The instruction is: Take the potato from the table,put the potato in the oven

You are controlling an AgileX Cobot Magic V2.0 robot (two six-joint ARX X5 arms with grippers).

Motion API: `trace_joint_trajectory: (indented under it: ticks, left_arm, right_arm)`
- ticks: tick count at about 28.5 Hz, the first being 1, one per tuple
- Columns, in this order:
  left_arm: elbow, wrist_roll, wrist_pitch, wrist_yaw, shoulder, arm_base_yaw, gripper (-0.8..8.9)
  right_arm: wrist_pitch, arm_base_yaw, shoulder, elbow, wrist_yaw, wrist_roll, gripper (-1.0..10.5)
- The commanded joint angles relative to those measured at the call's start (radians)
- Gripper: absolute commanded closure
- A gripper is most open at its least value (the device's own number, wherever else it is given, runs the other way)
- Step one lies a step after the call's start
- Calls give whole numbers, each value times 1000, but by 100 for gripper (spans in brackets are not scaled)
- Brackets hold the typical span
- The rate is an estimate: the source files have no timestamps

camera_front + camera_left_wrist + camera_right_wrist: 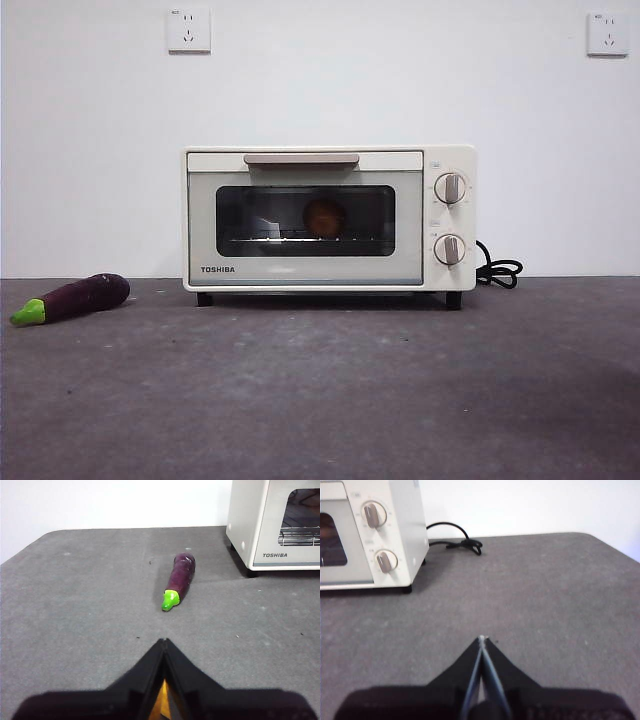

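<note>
I see the round orange potato point(324, 217) inside the shut oven point(310, 270). My left gripper point(164, 642) and right gripper point(481, 639) are both clenched, holding nothing.

Counted one oven point(328, 218), door shut. One potato point(324, 217) was inside it, seen through the glass. One eggplant point(72, 298) lay on the table point(320, 400), left of the oven. The oven had two knobs point(449, 188), one bar handle point(301, 159) and one black cord point(498, 270) at its right. Two wall sockets point(188, 30) were on the far wall. Two grippers: the left gripper point(163, 642) and the right gripper point(481, 640), each with two jaws pressed together.
</note>
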Motion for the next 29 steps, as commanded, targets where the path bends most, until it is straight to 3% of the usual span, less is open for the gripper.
trace_joint_trajectory:
  ticks: [1, 29]
  left_arm:
    - [-10, -5, 7, 1, 2, 2, 818]
    - [-10, -5, 7, 1, 2, 2, 818]
  right_arm:
    - [-29, -1, -2, -10, -3, -2, 945]
    - [-25, 0, -1, -10, -11, 4, 945]
